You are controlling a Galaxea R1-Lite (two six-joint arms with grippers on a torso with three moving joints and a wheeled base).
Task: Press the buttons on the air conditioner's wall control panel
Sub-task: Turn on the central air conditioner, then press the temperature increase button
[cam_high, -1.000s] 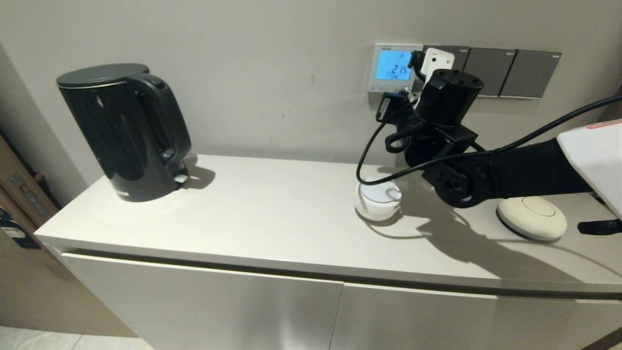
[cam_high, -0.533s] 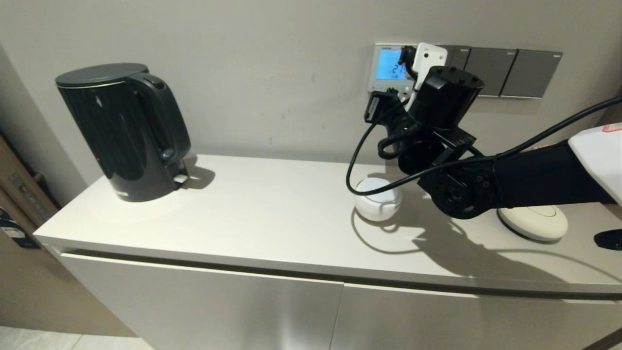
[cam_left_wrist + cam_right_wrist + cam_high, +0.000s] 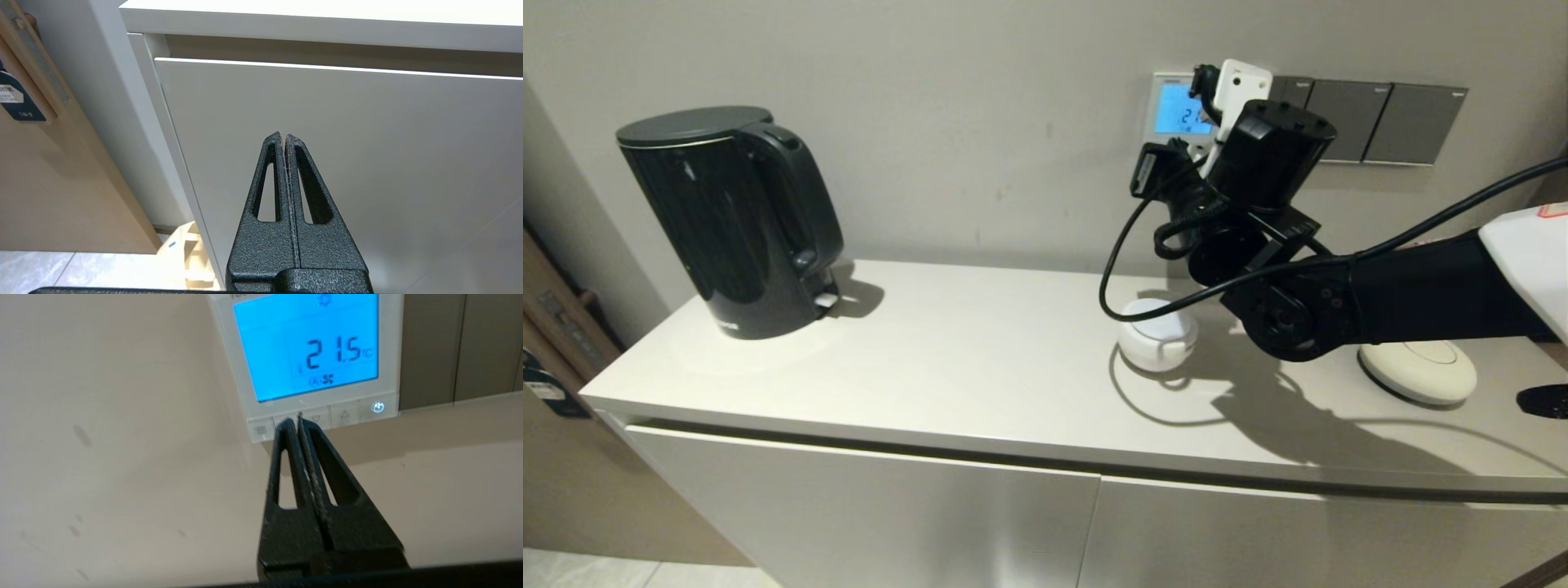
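The air conditioner's wall control panel is a white-framed square with a blue-lit screen reading 21.5; it also shows in the head view, partly covered by my right wrist. The buttons run along its bottom edge, with a lit power symbol at one end. My right gripper is shut and empty. Its tip is at the button row, between the square-symbol button and the down-arrow button; contact cannot be told. My left gripper is shut and empty, parked low before the cabinet door.
Dark grey switch plates adjoin the panel on the right. On the white cabinet top stand a black kettle at the left, a small white round object under my right wrist, and a cream disc at the right.
My right arm has moved up and to the left towards the panel. Its wrist now covers more of the screen in the head view.
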